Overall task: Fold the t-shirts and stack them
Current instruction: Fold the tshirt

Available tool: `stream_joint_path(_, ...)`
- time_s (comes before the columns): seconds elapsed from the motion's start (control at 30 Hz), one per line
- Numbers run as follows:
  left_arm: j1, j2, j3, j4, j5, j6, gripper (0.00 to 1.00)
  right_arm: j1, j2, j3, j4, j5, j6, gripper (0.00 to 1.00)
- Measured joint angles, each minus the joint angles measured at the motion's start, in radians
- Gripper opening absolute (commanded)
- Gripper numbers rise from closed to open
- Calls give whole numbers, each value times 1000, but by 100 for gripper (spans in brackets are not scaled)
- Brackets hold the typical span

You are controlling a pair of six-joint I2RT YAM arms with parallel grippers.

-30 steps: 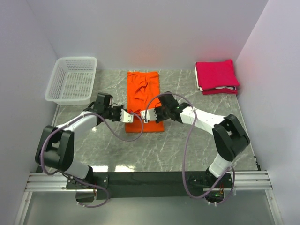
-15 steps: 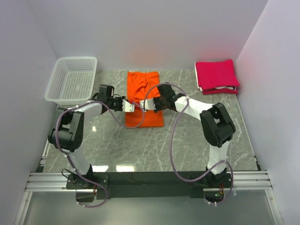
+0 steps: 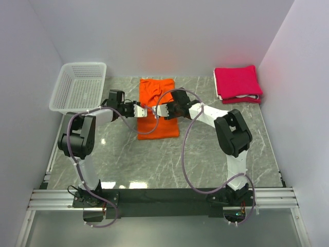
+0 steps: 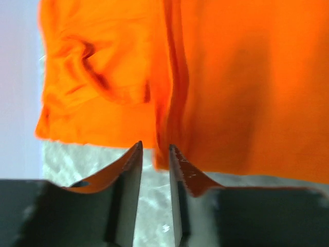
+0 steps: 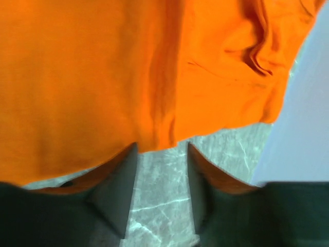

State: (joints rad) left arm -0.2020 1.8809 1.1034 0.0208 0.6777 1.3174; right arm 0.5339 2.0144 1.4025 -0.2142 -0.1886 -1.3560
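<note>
- The orange shirt (image 3: 160, 128) is flat on the bench (image 3: 216, 159), mid-bench and out toward 12 o'clock. It's a long strip running 12 to 6. The far end looks rumpled, the near end is smoother.
- The left tool (image 3: 142, 110) reaches in from 9 o'clock and sits right at the shirt's 9 o'clock edge, roughly halfway along.
- On the left wrist cam, the left tool (image 4: 154, 149) has its jaws just a narrow crack apart. A ridge of the hem is right at the tips, with marble showing in the gap. It doesn't look like it's got hold of anything.
- The right tool (image 3: 161, 111) comes in from 3 o'clock and is at the shirt's 3 o'clock edge, roughly halfway along. Its tips point at the left tool and the two are near each other.
- On the right wrist cam, the right tool (image 5: 162, 148) is parted wider, with bare marble between the jaws. The hem is just at the tips and nothing is pinched.
- The pink shirts (image 3: 237, 82) are stacked in the 2 o'clock corner, well apart from the orange one. A white layer (image 3: 219, 95) peeks out on the stack's 9 o'clock side.
- The basket (image 3: 85, 65) is at 10 o'clock.
</note>
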Motion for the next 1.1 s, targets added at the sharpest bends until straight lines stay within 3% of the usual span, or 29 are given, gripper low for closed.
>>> stream_joint_path(0.2, 34, -10, 65, 39, -10, -137, 38, -13, -40, -7, 21, 33, 58, 52)
stream_joint_path(0.33, 56, -88, 48, -31, -4, -161, 38, -24, -147, -48, -6, 25, 84, 50)
stream_joint_path(0.63, 6, -421, -254, -200, 63, -137, 45, 38, -419, -316, -71, -55, 117, 50)
stream_joint_path(0.83, -77, -446, -405, -225, 58, -134, 44, 101, -388, -435, -103, -70, 122, 49)
stream_joint_path(1.1, -125, -384, -407, -187, 24, -132, 42, 103, -292, -427, -85, -63, 151, 47)
